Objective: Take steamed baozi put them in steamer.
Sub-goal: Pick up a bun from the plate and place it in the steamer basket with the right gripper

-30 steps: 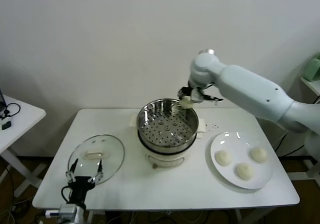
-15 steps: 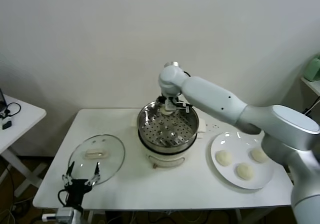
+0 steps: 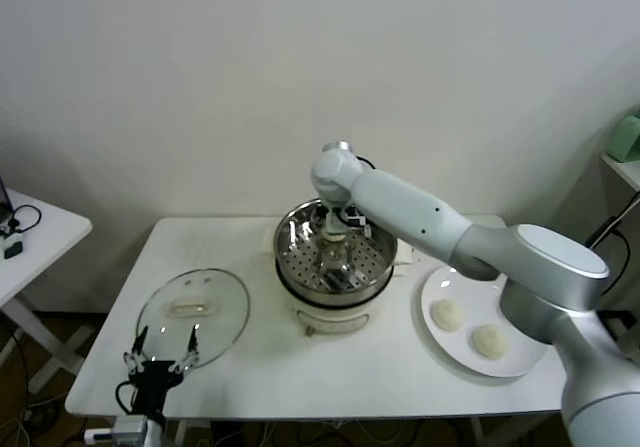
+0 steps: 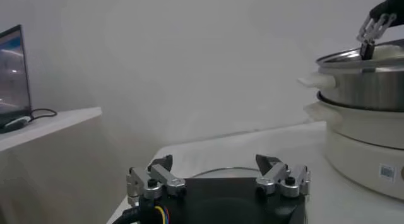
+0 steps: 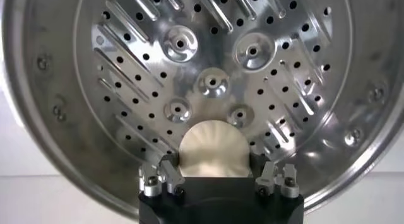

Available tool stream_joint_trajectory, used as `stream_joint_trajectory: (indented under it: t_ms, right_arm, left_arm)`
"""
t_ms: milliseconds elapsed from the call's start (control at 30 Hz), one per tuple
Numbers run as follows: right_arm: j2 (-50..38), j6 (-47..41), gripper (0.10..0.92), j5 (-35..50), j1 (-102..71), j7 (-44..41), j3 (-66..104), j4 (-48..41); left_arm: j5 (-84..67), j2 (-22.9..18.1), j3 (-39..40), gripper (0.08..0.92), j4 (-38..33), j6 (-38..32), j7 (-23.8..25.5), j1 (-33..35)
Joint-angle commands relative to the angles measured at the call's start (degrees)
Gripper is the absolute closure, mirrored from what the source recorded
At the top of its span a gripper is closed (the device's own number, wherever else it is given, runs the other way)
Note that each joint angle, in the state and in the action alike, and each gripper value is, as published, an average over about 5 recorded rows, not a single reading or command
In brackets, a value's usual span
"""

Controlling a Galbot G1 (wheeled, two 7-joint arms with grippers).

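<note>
My right gripper (image 3: 335, 229) is shut on a cream-white baozi (image 5: 213, 148) and holds it inside the shiny steamer (image 3: 287, 255), just above the perforated floor (image 5: 208, 67) toward its back side. The steamer sits on a white pot base (image 3: 330, 317) at the table's middle. Two more baozi (image 3: 447, 314) (image 3: 489, 342) lie on the white plate (image 3: 444, 281) at the right; my right arm covers the plate's far part. My left gripper (image 3: 160, 352) is open and empty at the table's front left, by the glass lid.
The round glass lid (image 3: 192, 311) lies flat at the front left. The steamer also shows far off in the left wrist view (image 4: 366, 86). A small white side table (image 3: 40, 232) stands to the left. A green object (image 3: 628, 132) sits on a shelf at the right edge.
My right arm swung from the steamer's back right rim to over its middle and lowered the baozi into the basket. The arm now covers one baozi on the plate.
</note>
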Motion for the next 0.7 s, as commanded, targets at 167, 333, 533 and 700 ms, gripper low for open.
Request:
stream_joint_trajectory:
  t_ms: [167,333,533,700]
  right_arm:
    - [1.12,0.61,0.283,-1.90,-1.10,0.51,0.57,-1.36]
    - [1.16,2.12,0.221,-3.21,-1.02,0.77,2.00,-1.12]
    - [-0.37,4.23,0.203,-2.55,0.19,-0.44,3.75,2.16]
    - [-5.47,3.87,0.202,6.65,4.70,-3.33,0.59,8.68]
  left_arm:
    - [0.02,-0.43,0.12,0.177,0.14,0.11,-0.11,-0.02]
    - [-0.01,-0.51,0.11,0.177,-0.27,0.29,-0.11,0.05]
    - [-0.29,-0.54,0.06,0.177,-0.70,0.62,-0.12,-0.04]
    - [-0.61,-0.44,-0.04,0.177,-1.26,0.82,-0.10,-0.04]
